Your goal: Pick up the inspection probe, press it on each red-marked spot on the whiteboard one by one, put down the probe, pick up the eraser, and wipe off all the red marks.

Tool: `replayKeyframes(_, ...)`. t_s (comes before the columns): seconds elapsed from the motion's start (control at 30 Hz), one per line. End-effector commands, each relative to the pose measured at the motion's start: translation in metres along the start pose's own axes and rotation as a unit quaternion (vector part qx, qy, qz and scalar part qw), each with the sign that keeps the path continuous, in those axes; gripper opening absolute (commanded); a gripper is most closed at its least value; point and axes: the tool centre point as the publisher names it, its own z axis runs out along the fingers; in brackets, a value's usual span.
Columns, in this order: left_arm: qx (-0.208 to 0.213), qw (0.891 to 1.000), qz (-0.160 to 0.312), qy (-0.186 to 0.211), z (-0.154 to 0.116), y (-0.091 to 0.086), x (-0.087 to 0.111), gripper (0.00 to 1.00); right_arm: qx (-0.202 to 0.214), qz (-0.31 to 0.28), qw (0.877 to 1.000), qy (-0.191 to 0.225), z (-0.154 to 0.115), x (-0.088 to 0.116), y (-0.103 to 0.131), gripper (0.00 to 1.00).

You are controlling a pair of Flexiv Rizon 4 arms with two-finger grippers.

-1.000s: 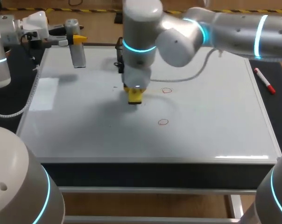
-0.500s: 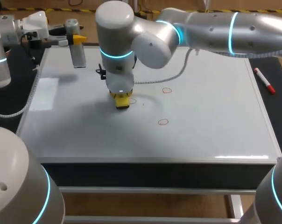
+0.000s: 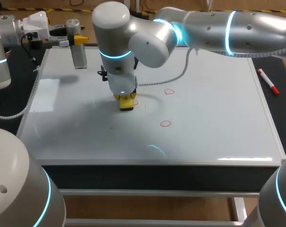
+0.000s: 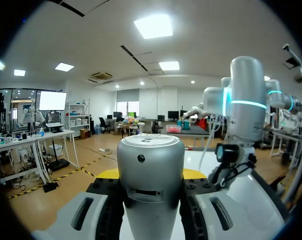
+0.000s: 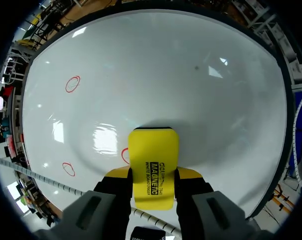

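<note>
The whiteboard covers the table. My right gripper is shut on the yellow eraser, which rests flat on the board left of centre. In the right wrist view the eraser sits between the fingers, partly over one red circle. Two more red circles lie to the eraser's right. At the board's far left corner my left gripper is shut on the grey inspection probe; in the left wrist view the probe fills the gap between the fingers.
A red marker pen lies on the dark strip beyond the board's right edge. A cable trails from my right arm over the board's far middle. The near and right parts of the board hold only the red circles.
My right arm has slid the eraser to the left across the board, then crept back a little to the right. The left arm with the probe has kept still.
</note>
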Motion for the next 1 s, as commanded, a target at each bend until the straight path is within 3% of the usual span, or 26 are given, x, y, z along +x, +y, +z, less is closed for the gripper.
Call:
replayKeyframes(0.03, 0.000, 1.000, 0.000, 0.001, 0.000, 0.000, 0.000, 0.00, -0.001, 0.007, 1.000, 0.001, 0.003, 0.013, -0.002, 0.00)
replayKeyframes(0.67, 0.000, 1.000, 0.000, 0.001, 0.000, 0.000, 0.000, 0.00, -0.003, 0.068, 0.998, 0.018, 0.012, 0.076, -0.014, 0.00)
replayKeyframes(1.0, 0.000, 1.000, 0.000, 0.001, 0.000, 0.000, 0.000, 0.00, 0.005, 0.084, 0.996, 0.019, 0.004, 0.089, -0.020, 0.00)
